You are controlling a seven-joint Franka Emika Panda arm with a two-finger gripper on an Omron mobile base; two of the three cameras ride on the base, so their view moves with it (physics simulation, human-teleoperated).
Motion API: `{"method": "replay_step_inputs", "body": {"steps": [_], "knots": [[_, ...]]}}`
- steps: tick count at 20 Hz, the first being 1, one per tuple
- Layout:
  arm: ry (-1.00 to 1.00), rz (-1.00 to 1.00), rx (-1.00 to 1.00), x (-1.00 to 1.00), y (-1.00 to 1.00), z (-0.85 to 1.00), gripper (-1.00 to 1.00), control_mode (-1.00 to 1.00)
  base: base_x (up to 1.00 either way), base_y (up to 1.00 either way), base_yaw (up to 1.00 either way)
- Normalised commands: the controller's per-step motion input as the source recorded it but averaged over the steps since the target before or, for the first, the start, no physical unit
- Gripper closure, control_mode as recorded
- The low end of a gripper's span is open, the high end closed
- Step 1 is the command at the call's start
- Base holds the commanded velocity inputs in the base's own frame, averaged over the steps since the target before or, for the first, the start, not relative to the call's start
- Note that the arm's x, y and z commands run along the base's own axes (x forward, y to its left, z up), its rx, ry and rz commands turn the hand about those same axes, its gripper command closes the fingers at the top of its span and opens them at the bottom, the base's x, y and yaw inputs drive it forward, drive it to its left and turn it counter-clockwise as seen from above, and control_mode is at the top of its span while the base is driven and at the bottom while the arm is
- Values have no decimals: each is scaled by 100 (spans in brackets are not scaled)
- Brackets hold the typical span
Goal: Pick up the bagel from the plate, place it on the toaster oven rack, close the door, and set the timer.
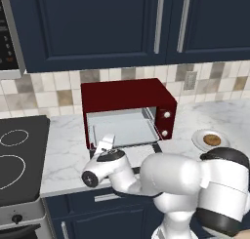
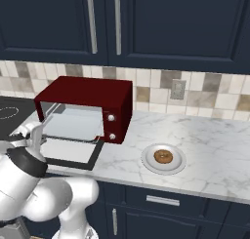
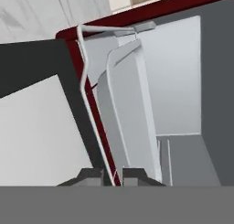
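Toaster oven [image 1: 128, 111]: door [image 2: 68, 152] down, flat on tabletop [image 2: 210, 150].
Rack [image 3: 130, 113]: pulled partway out; pincer [image 3: 113, 176] clamped on its thin front rail.
Bagel [image 2: 163, 157]: on plate [image 2: 147, 161], right of oven, untouched.
Advice: draw rack straight out, level.

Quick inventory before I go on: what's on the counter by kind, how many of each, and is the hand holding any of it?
Toaster oven, door down, rack part way out: 1
Plate: 1
Bagel, lying on the plate: 1
Total: 3
The hand is shut on the rack's thin front rail, not on the bagel or plate.
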Motion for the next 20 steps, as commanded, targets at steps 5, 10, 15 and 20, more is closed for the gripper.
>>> {"method": "replay_step_inputs", "body": {"steps": [5,10,15,20], "knots": [[9,-4,5,-41,0,25,-100,-100,0,0,0],[7,-6,20,-66,0,92,-100,-100,0,0,0],[10,-16,27,-49,-26,91,-100,-100,0,0,0],[14,-29,32,-9,-63,62,-100,-100,0,0,0]]}}
